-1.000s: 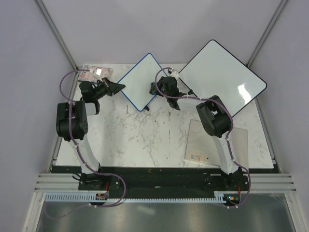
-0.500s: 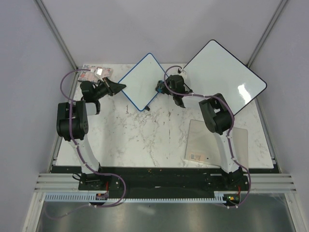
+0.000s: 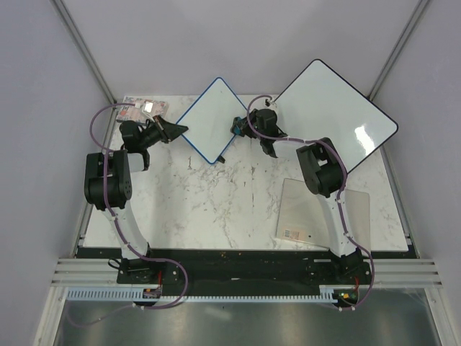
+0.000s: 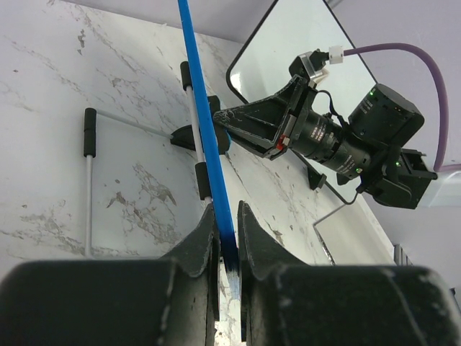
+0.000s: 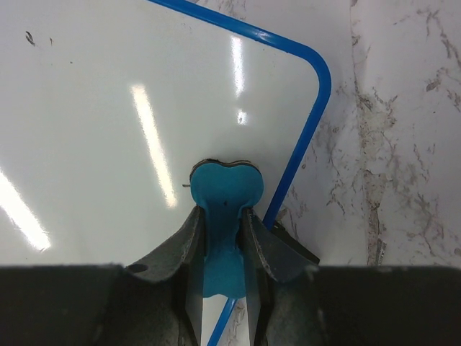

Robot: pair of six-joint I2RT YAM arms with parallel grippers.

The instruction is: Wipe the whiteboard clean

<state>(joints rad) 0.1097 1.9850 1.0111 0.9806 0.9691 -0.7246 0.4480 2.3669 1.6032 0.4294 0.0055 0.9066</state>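
**Right arm runs out to the board's corner**

Right arm now sits further back and right than a second ago, off the board's middle and up against its right-hand corner. Left arm has not shifted; board has tipped slightly. Judgement: a wiping stroke reaching its end.

- Desk (image 3: pixel 216 209): marble, open toward the near side.
- Black-framed board (image 3: pixel 324 108): leans just beside the right wrist, so little room to swing right.
- Whiteboard (image 3: pixel 209 121): stands tilted at the back centre of the desk. Face is nearly clean, with faint specks left at the upper left in the right wrist view.
- Beige sheet (image 3: pixel 317 216): flat, well clear of the work.
- Left pincer (image 4: pixel 225 209): clenched on the whiteboard's blue frame, steadying it.
- Right pincer (image 5: pixel 223 216): grasping a teal eraser (image 5: pixel 225 189).
- Eraser: pressed to the face just inside the rounded corner. No face remains rightward; free travel lies back across toward the specks.
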